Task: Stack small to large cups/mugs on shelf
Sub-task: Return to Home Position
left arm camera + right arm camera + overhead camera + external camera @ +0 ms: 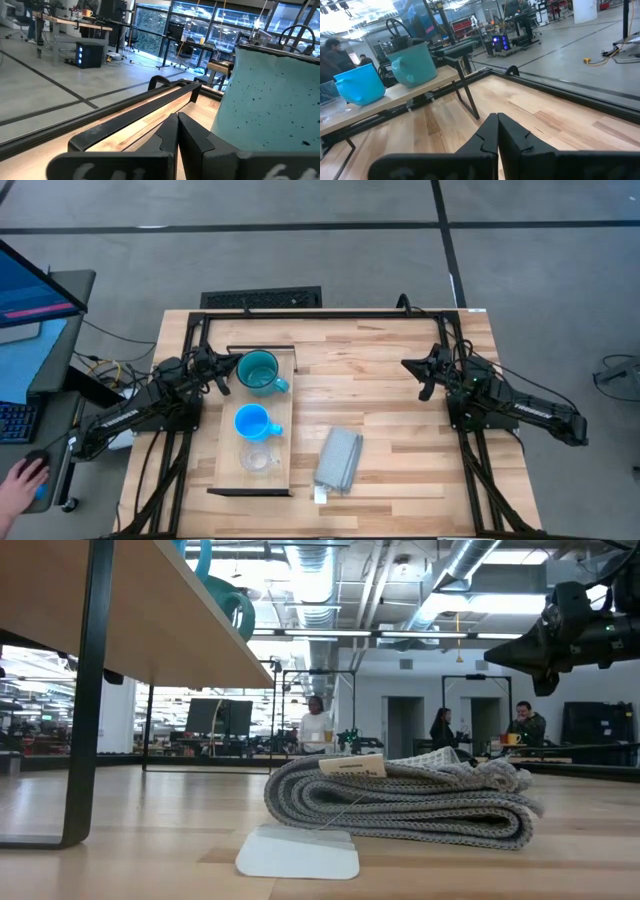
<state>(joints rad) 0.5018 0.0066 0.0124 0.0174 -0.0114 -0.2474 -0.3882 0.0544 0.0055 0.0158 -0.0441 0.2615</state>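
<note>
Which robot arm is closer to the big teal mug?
Left. The left arm has its jaws right beside the teal mug; the right arm is far across the table.

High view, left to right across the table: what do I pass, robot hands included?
left hand → teal mug → grey cloth → right hand. The blue mug and clear cup share the teal mug's column on the shelf, so they are left out.
</note>
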